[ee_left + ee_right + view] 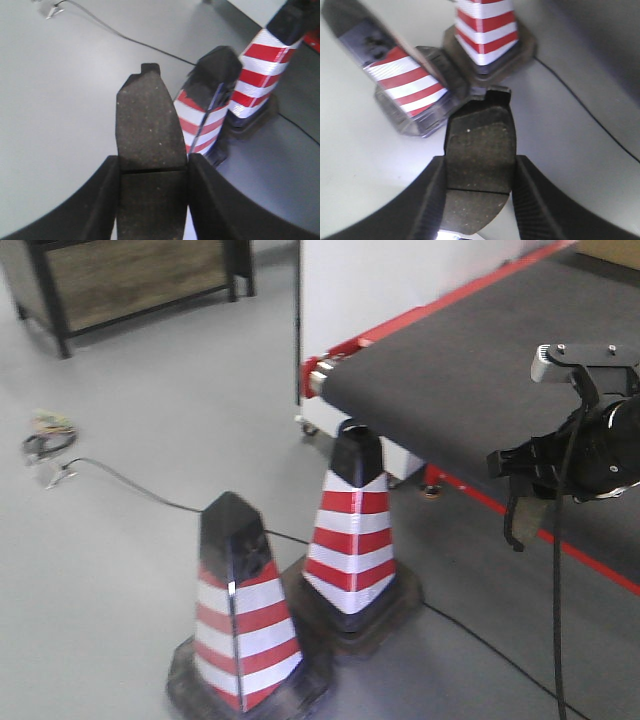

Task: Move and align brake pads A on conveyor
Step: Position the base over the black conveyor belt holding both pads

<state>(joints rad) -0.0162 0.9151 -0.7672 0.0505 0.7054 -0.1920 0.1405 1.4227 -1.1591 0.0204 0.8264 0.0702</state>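
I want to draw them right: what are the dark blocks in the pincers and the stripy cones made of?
The dark grey oblong brake pad in the left pincer and the second brake pad in the right pincer look like pressed gritty composite: matte, rough, pale-flecked. The red-and-white striped cones look like plastic or rubber, with glossy bands; that is a guess.

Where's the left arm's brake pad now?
Left wrist view: the brake pad is clamped in the left gripper, over grey floor, beside a striped cone.

Black arm [605,445] with grey screw-dotted bracket [585,358], dangling black cable [558,570], and ribbed matte-black gripper fingers [532,200].
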